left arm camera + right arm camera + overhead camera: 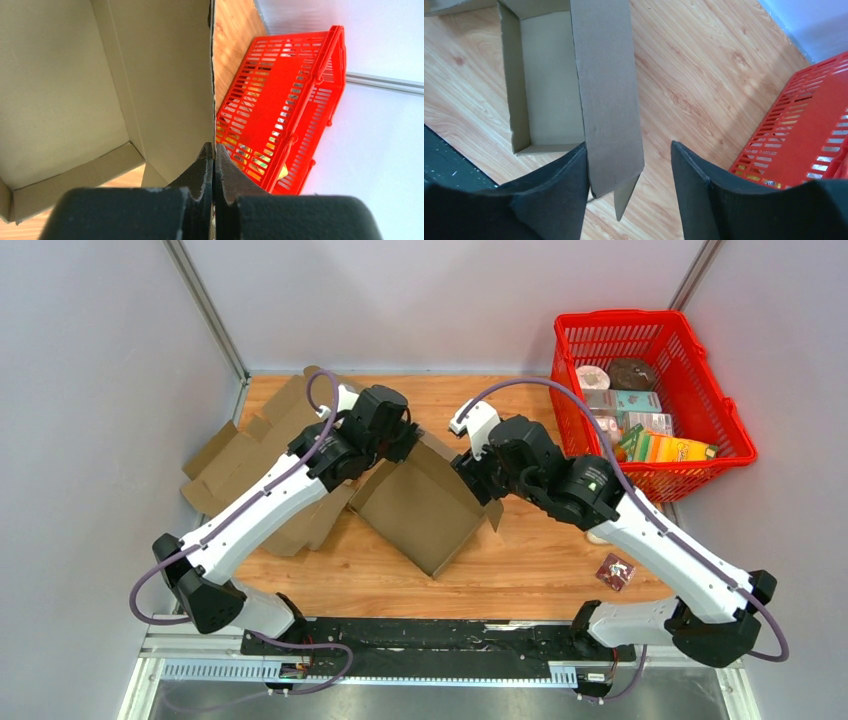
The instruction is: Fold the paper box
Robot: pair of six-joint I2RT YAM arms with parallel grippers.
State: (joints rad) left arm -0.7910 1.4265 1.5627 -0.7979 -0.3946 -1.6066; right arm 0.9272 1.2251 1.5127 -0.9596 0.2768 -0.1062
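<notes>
A brown paper box point(425, 508) lies partly formed in the middle of the wooden table, its open side up. My left gripper point(408, 443) is shut on the box's far wall; in the left wrist view its jaws pinch the wall's thin edge point(212, 100). My right gripper point(476, 476) is open at the box's right side. In the right wrist view a long cardboard flap point(606, 90) lies against its left finger point(566, 185), with the right finger point(696, 180) well apart from it.
A red basket point(650, 390) full of packaged goods stands at the back right. Flat cardboard sheets point(250, 455) lie at the left under my left arm. A small dark wrapper point(615, 570) lies on the table near my right arm.
</notes>
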